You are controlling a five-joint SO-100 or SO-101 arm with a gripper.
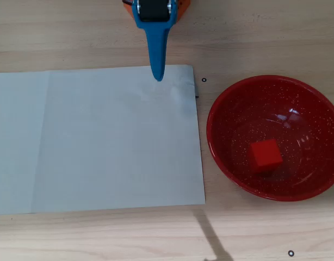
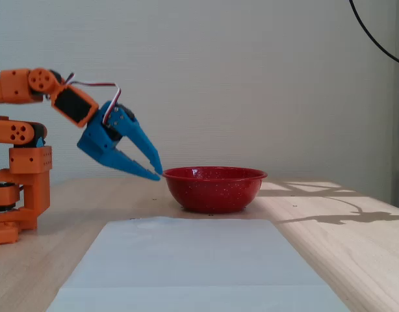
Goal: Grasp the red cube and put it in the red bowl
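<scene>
Cube [image 1: 265,155] is sitting inside the bowl [image 1: 221,109], right of the paper sheet [image 1: 101,141] in the overhead view, so placement looks done. Pincer [image 2: 157,171] is hanging empty with fingers slightly spread, tips low over the surface, just beside the bowl rim in the fixed view. Risk as I'm judging it: any swing toward the bowl at this height is likely clipping the rim and shoving or tipping it, cube included.

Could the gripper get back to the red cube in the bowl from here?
Probably yes: the red cube lies uncovered in the open-topped red bowl, and the gripper, empty with fingers parted, hangs beside the rim.
</scene>
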